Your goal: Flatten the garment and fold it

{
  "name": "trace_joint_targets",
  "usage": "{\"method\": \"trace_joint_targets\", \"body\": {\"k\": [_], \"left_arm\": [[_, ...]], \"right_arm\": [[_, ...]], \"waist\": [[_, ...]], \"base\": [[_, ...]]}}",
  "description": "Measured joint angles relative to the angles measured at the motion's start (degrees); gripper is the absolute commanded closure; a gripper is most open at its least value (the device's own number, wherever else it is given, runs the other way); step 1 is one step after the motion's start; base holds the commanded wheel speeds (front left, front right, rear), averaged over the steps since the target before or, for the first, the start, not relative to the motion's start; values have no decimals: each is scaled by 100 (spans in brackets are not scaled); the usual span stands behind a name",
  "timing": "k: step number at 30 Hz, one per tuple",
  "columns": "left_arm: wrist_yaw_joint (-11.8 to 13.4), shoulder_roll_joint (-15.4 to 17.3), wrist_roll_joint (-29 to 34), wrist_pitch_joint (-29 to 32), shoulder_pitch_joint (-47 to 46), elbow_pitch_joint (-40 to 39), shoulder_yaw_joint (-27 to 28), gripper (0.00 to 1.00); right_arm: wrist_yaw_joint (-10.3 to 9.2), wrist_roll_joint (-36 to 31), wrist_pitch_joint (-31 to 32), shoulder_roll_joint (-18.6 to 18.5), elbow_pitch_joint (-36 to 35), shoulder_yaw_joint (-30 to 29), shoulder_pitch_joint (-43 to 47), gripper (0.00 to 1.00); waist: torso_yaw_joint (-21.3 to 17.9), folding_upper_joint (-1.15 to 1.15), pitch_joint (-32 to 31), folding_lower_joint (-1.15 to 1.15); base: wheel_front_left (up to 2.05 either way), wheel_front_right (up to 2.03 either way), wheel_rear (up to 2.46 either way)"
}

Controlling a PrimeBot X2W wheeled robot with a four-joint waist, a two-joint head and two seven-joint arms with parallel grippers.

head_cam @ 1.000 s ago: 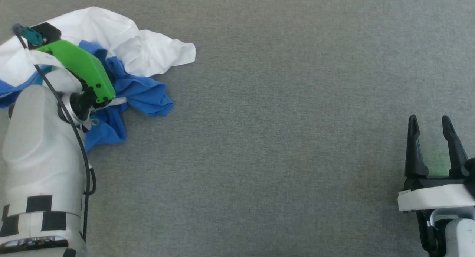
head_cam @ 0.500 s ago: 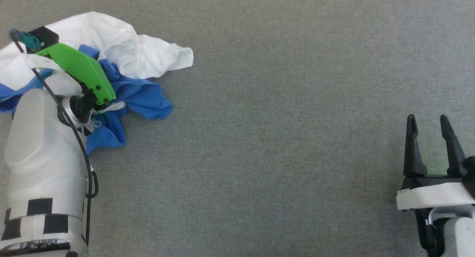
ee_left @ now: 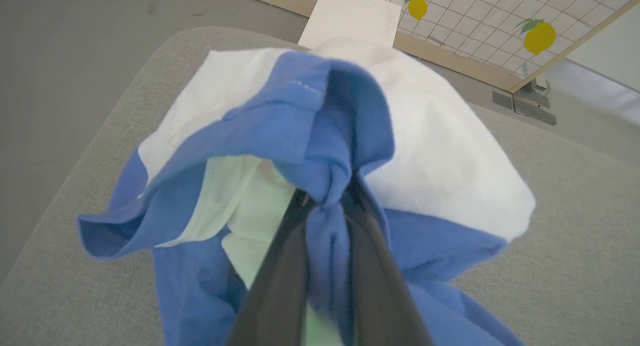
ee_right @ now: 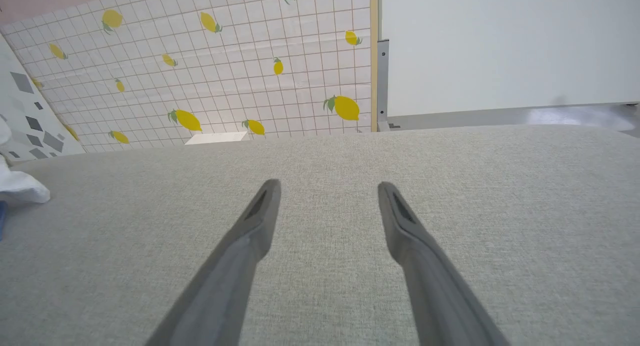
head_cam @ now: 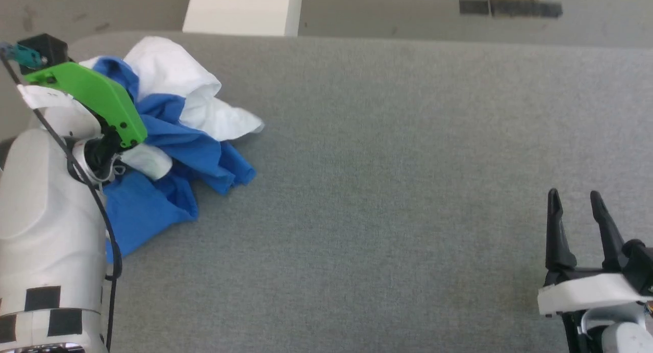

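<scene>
The garment, white with royal-blue parts, lies bunched at the far left of the grey table. In the left wrist view my left gripper is shut on a pinched fold of its blue cloth, which drapes up and around the dark fingers. From the head view the left fingers are hidden under the green wrist mount and the cloth. My right gripper stands open at the lower right, far from the garment, with nothing between its fingertips. A white corner of the garment shows at the right wrist view's left edge.
The grey fabric table stretches wide between the two arms; its far edge runs along the top and curves off at the left. Beyond it stand a white board and a lemon-patterned tiled wall.
My left gripper has shut on the blue cloth and the bundle has risen, blue now pulled over the white. The head camera has tilted, bringing the table's far edge into view. The right gripper stays open.
</scene>
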Motion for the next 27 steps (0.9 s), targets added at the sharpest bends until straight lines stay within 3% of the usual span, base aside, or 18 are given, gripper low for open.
{"method": "trace_joint_targets", "body": {"k": [14, 27], "left_arm": [[-254, -88, -51, -198, -266, -1311, -234, 100], [-379, -916, -315, 20, -1034, -2089, -842, 100]], "right_arm": [[0, 232, -1, 0, 160, -1, 322, 0], [0, 454, 0, 1, 288, 71, 613, 0]], "waist": [[69, 0, -956, 0], [-31, 0, -1543, 0]], "base": [[0, 0, 0], [0, 0, 0]]}}
